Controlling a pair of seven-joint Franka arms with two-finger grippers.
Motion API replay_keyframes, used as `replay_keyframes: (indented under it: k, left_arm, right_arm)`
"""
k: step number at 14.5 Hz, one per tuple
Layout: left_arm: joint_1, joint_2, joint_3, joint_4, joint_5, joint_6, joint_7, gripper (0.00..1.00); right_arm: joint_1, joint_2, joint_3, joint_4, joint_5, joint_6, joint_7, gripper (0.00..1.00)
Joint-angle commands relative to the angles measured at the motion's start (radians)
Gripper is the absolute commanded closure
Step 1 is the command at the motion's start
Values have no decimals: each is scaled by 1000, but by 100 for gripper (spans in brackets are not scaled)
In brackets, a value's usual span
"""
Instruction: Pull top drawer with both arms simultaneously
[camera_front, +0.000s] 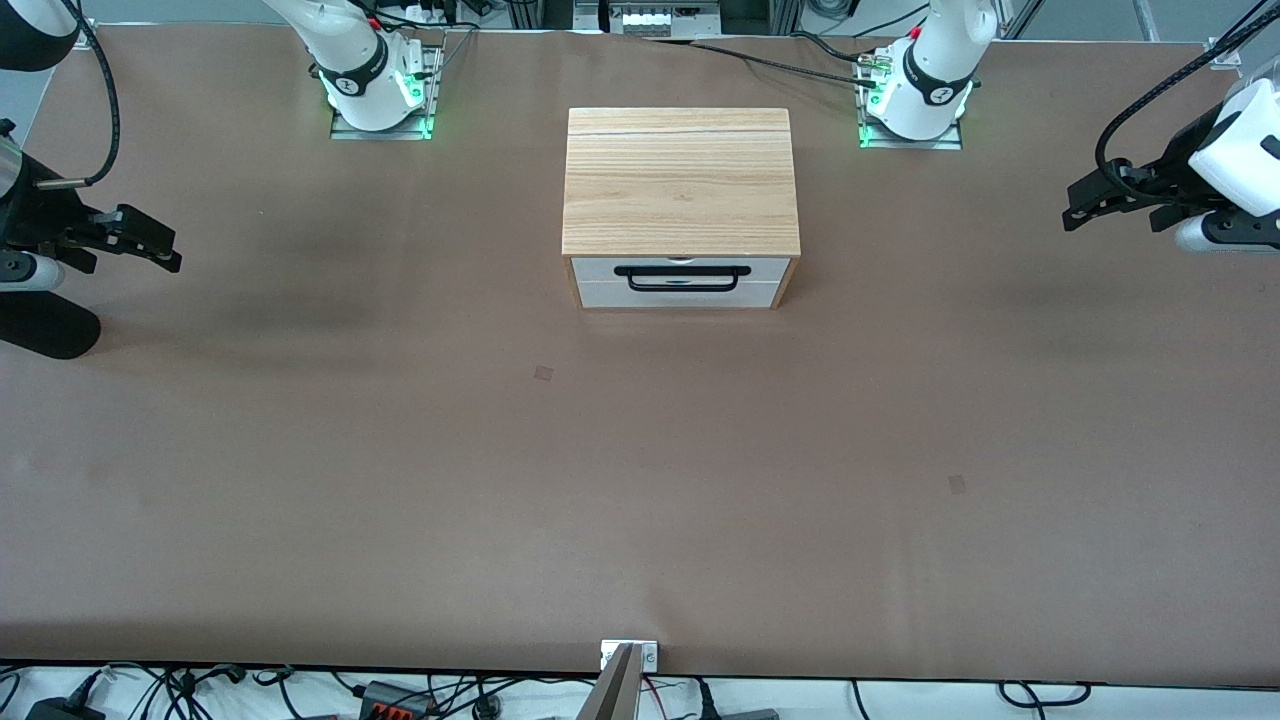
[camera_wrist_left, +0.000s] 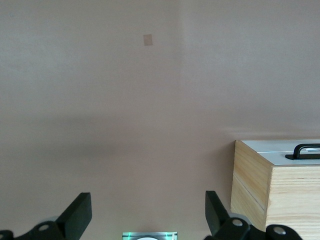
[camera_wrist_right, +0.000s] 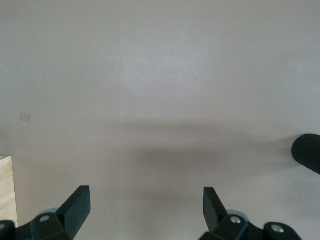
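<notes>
The top drawer (camera_front: 600, 269) has a white front and a long black bar handle (camera_front: 682, 278). It sits flush in the wooden cabinet (camera_front: 680, 180) at the middle of the table. Both arms hang in the air, well away from the cabinet. My left gripper (camera_front: 1112, 215) is open and empty over the left arm's end of the table. In the left wrist view the left gripper (camera_wrist_left: 147, 206) shows bare table between its fingers, with the cabinet (camera_wrist_left: 270, 190) and its handle (camera_wrist_left: 305, 150) off to one side. My right gripper (camera_front: 130, 262) (camera_wrist_right: 145, 201) is open and empty over the right arm's end.
The arm bases (camera_front: 380, 95) (camera_front: 915, 95) stand on either side of the cabinet, farther from the front camera. A black rounded part (camera_front: 45, 335) sits below the right gripper. Small square marks (camera_front: 543, 373) (camera_front: 957, 484) lie on the brown table. A metal clamp (camera_front: 628, 655) sits at the near edge.
</notes>
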Motion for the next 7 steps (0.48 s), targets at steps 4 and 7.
replay_keyframes:
  k: [4, 7]
  left_arm:
    - [0, 14, 3, 23, 5, -20, 17, 0]
    - [-2, 15, 3, 25, 3, -22, 14, 0]
  right_arm:
    - [1, -14, 4, -7, -10, -1, -3, 0]
    - [1, -14, 4, -7, -10, 0, -5, 0]
